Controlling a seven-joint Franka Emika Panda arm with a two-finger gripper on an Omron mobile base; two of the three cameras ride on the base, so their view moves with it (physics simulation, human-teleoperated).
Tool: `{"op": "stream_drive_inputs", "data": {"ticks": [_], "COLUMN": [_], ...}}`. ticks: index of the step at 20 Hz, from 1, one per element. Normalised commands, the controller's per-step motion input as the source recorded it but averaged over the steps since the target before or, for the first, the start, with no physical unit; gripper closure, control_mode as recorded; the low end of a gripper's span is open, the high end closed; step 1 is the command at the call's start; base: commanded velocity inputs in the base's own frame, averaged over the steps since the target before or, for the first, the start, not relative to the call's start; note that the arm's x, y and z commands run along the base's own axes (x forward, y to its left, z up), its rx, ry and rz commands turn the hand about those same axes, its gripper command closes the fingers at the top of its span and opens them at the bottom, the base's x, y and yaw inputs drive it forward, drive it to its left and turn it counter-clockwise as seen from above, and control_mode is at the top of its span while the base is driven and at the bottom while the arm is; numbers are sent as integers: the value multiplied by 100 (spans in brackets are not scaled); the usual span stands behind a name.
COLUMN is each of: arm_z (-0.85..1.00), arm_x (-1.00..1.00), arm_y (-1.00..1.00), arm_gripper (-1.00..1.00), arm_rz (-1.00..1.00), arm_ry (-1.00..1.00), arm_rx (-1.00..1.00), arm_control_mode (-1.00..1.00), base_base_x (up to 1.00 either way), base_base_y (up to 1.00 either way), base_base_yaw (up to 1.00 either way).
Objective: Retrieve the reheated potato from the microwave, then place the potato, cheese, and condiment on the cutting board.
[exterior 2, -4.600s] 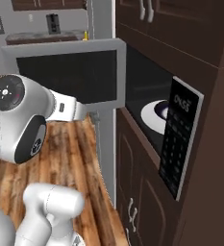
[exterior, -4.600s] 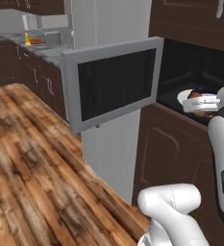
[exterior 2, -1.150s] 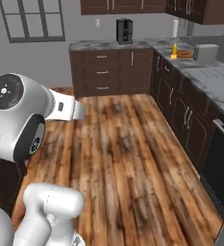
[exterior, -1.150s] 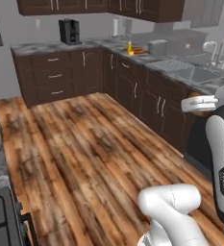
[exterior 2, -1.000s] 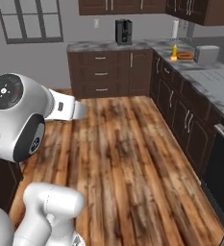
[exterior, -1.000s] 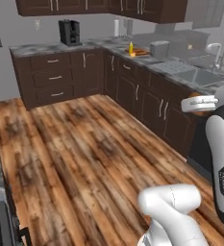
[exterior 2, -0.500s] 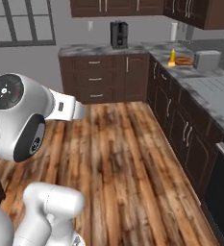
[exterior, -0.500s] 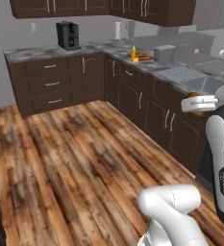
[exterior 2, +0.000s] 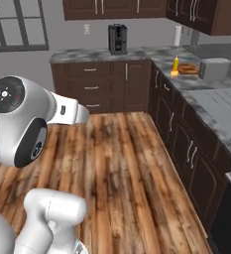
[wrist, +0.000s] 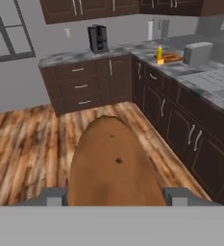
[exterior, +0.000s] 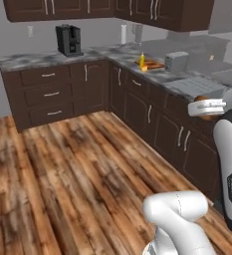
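At the left of the hand view a black coffee machine (wrist: 98, 38) stands on the bench (wrist: 132, 50). In the middle, the pincer (wrist: 116, 196) is clamped on the potato (wrist: 114, 166), whose long axis runs away from the camera, between the finger tips. Further right and well ahead, the yellow condiment (wrist: 159, 52) stands just beside the cutting board (wrist: 170, 58), so the potato's destination lies forward and to the right. A silver toaster (wrist: 198, 53) sits beyond.

Even, flat rendered light, moderately bright.
Soft low-resolution blur everywhere; the floor (exterior: 62, 169) shows pale sheen streaks, cabinets (exterior 2: 132, 87) stay dark, the potato (wrist: 114, 166) at lower centre of the hand view looks smeared, no hard shadows.
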Motion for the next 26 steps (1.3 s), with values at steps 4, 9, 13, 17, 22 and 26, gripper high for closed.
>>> {"op": "stream_drive_inputs", "data": {"ticks": [4, 9, 13, 17, 22, 26], "arm_z": [0, 0, 0, 0, 0, 0], "arm_x": [0, 0, 0, 0, 0, 0], "arm_y": [0, 0, 0, 0, 0, 0], "arm_gripper": [100, 100, 100, 100, 100, 100], "arm_rz": [0, 0, 0, 0, 0, 0], "arm_ry": [0, 0, 0, 0, 0, 0], "arm_rx": [0, 0, 0, 0, 0, 0], "arm_control_mode": [100, 100, 100, 100, 100, 100], "base_base_x": [88, 90, 90, 91, 91, 91], "base_base_y": [-15, -11, -9, -7, -7, -8], "base_base_yaw": [1, 1, 1, 1, 1, 1]}}
